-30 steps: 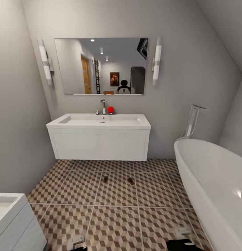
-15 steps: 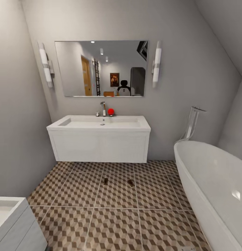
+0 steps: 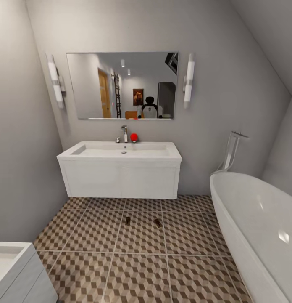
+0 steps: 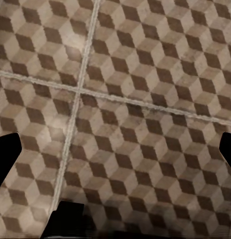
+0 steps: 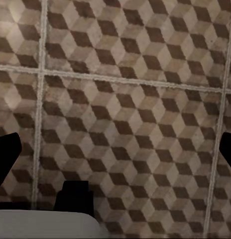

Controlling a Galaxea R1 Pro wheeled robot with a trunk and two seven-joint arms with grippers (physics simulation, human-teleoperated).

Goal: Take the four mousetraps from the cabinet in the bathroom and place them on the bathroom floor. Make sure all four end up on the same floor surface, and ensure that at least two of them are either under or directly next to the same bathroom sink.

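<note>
Bathroom floor (image 3: 137,269) | two mousetraps (image 3: 127,220) before sink (image 3: 120,150)

Grey walls, mirror (image 3: 122,85), white vanity sink (image 3: 119,168), bathtub (image 3: 255,227), cube-patterned floor tiles (image 3: 137,269)

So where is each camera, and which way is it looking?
Head view: up on the robot's head, looking forward and down at the white sink unit, the bathtub and two small mousetraps on the bathroom floor.
Left wrist view: near the left gripper, looking at the floor; dark fingertips show at the picture's edges.
Right wrist view: near the right gripper, looking at the floor; dark fingertips at the edges.
All three share the cube-pattern tiles.
</note>
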